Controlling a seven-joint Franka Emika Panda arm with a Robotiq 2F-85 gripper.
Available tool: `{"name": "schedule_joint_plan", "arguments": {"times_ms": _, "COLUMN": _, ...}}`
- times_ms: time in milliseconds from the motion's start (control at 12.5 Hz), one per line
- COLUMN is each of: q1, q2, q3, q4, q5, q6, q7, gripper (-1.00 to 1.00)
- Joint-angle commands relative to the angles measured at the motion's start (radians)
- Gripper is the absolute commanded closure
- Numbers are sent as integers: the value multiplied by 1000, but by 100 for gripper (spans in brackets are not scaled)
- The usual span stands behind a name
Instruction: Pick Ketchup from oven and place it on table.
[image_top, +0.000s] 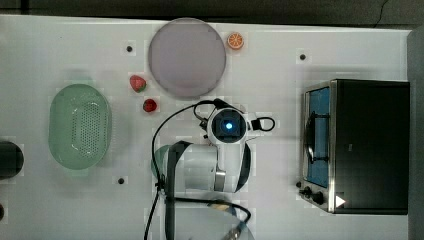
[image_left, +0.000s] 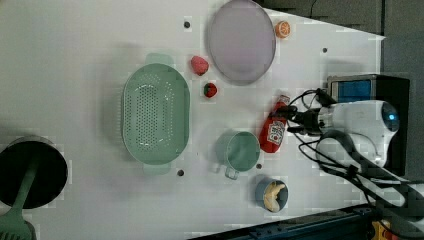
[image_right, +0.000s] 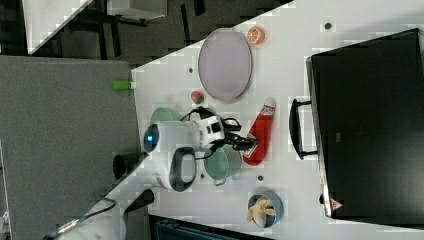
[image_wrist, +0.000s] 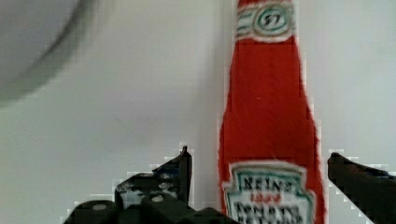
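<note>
Wrist view: claw (image_wrist: 259, 182) spread, its black fingers (image_wrist: 180, 175) flanking, not touching, the red ketchup bottle (image_wrist: 268, 126). Bottle lies flat on the smooth white counter (image_wrist: 140, 102), tapered neck pointing away; boxy black-topped oven (image_right: 370, 125) beyond.

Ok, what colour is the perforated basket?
Pale mint green, clearest in the left view.

Red Ketchup (image_left: 273, 131) lies flat on white table (image_left: 75, 60).
</note>
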Motion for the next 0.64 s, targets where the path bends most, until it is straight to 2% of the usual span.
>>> {"name": "schedule_joint_plan", "arguments": {"times_ms": 80, "q1": -17, "q2": -191, "q3": -28, "q4": 102, "q5": -18, "q6": -139, "q7": 172, "gripper": -100}}
{"name": "schedule_joint_plan", "arguments": {"times_ms": 400, "q1": -19, "q2": -334, "q3": -36, "q4": 350, "q5": -19, "q6": -520, "q7": 260, "gripper": -100}}
{"name": "schedule_joint_plan", "arguments": {"times_ms": 640, "q1": -20, "q2": -349, "q3": -45, "q4": 572, "q5": -70, "q6": -834, "q7": 299, "gripper": -100}}
